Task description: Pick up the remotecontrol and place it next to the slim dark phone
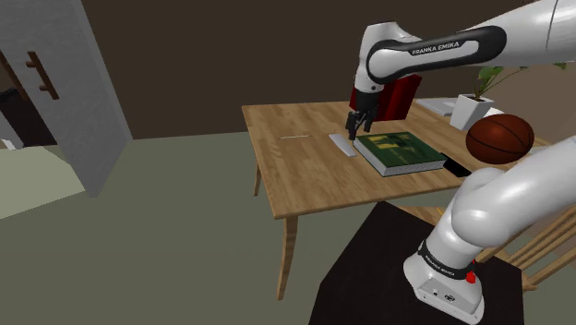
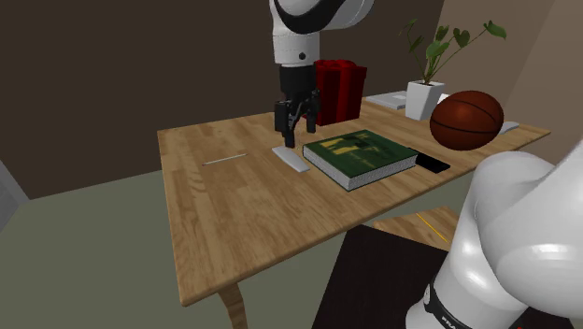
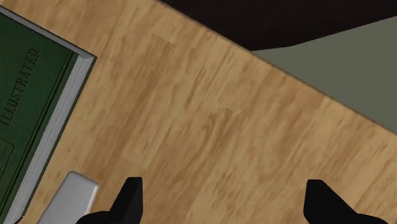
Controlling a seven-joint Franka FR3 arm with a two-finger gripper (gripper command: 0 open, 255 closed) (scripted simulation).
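Observation:
The remote control (image 1: 342, 145) (image 2: 291, 158) is a slim light-grey bar lying flat on the wooden table (image 1: 305, 175), just beside the green book (image 1: 399, 152) (image 2: 360, 157). My gripper (image 1: 355, 126) (image 2: 291, 136) hovers a little above the remote's far end, open and holding nothing. In the wrist view the fingers (image 3: 130, 200) stand wide apart over bare wood, and the remote's end (image 3: 70, 198) lies outside them, between one finger and the book (image 3: 32, 108). The slim dark phone (image 1: 456, 167) (image 2: 432, 163) lies flat on the other side of the book, near the table's edge.
A basketball (image 1: 499, 138) (image 2: 466, 120) sits past the phone, near my arm. A dark red box (image 2: 339, 91) and a potted plant (image 2: 425, 93) stand at the back. A thin light stick (image 2: 224, 158) lies on the table away from the book.

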